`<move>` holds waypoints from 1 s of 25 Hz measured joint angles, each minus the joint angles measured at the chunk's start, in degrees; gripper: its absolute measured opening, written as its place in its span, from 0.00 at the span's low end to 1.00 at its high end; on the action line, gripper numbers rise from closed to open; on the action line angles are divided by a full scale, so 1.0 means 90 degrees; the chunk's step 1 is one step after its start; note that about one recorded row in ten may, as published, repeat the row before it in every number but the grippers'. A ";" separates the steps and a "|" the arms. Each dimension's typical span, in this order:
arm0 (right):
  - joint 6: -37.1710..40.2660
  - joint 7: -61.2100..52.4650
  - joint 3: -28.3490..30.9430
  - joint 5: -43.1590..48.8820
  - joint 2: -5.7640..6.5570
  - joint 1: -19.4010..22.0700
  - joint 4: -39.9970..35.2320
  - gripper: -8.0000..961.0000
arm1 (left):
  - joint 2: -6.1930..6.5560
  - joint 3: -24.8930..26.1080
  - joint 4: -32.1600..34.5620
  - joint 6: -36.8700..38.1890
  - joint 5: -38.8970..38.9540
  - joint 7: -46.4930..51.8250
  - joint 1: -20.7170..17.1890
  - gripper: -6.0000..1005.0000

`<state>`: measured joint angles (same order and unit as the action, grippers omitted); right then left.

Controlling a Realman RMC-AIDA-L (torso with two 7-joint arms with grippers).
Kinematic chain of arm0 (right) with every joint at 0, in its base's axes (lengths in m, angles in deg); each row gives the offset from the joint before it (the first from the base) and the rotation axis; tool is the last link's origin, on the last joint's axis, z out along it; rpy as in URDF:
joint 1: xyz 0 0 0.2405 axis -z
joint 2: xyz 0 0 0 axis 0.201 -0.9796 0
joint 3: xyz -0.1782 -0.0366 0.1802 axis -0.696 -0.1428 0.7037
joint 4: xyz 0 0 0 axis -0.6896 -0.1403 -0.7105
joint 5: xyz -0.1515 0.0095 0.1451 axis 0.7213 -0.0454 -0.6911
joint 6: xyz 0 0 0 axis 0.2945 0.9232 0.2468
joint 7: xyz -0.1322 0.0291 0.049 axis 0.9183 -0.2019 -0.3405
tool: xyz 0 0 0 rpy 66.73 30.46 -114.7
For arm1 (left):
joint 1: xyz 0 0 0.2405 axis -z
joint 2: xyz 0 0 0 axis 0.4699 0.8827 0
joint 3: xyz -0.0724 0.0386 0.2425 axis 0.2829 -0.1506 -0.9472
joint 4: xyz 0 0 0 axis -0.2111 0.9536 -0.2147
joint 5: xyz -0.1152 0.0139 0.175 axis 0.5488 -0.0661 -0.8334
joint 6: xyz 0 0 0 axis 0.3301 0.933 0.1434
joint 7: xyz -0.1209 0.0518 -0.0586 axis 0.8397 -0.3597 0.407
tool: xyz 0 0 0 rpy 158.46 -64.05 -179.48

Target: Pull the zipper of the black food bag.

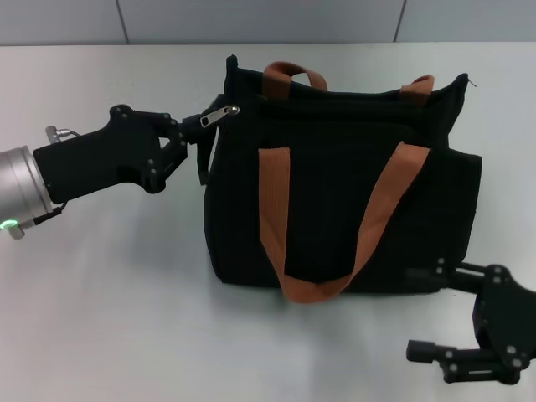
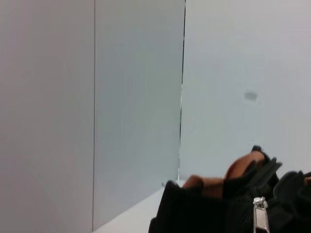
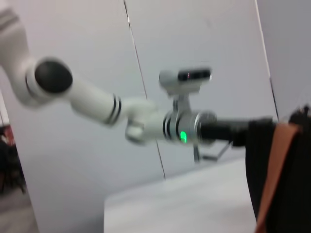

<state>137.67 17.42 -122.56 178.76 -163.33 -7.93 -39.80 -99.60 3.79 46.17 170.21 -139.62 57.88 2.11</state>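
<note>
The black food bag point(image 1: 335, 201) stands upright on the table with two orange-brown handles point(image 1: 276, 201). Its silver zipper point(image 1: 220, 114) sits at the left end of the top edge. My left gripper point(image 1: 198, 126) reaches in from the left and is shut on the zipper's outer end. The zipper also shows in the left wrist view point(image 2: 261, 217), with the bag top point(image 2: 204, 208) behind it. My right gripper point(image 1: 429, 310) is open and empty, low by the bag's front right corner. The right wrist view shows the bag's edge point(image 3: 291, 165) and my left arm point(image 3: 146, 121).
The grey-white table point(image 1: 109, 293) extends left of and in front of the bag. A panelled wall point(image 1: 251, 21) runs along the table's far edge. A short black strap point(image 1: 203, 163) hangs at the bag's left side below the left gripper.
</note>
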 joint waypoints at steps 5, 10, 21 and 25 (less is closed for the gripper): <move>0.0502 -0.0889 0.0628 -0.0035 -0.0015 -0.0329 0.0037 0.85 | -0.0022 -0.0012 0.0002 0.0211 0.0248 -0.0318 -0.0145 0.02; 0.0713 -0.2736 0.0752 -0.0323 -0.0017 -0.0936 0.0067 0.85 | -0.0031 -0.0036 -0.0045 0.0252 0.0278 -0.0389 -0.0136 0.02; 0.0248 -0.5172 0.0727 -0.0658 -0.0027 -0.2218 0.0006 0.84 | -0.0031 -0.0028 -0.0065 0.0273 0.0452 -0.0465 -0.0162 0.02; -0.0245 -0.5759 0.0704 -0.0671 -0.0027 -0.2538 -0.0003 0.84 | -0.0030 -0.0012 -0.0069 0.0253 0.0454 -0.0511 -0.0178 0.02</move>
<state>135.47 -34.41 -116.22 172.71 -163.58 -30.77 -39.83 -99.87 3.68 45.55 172.49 -135.53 53.28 0.51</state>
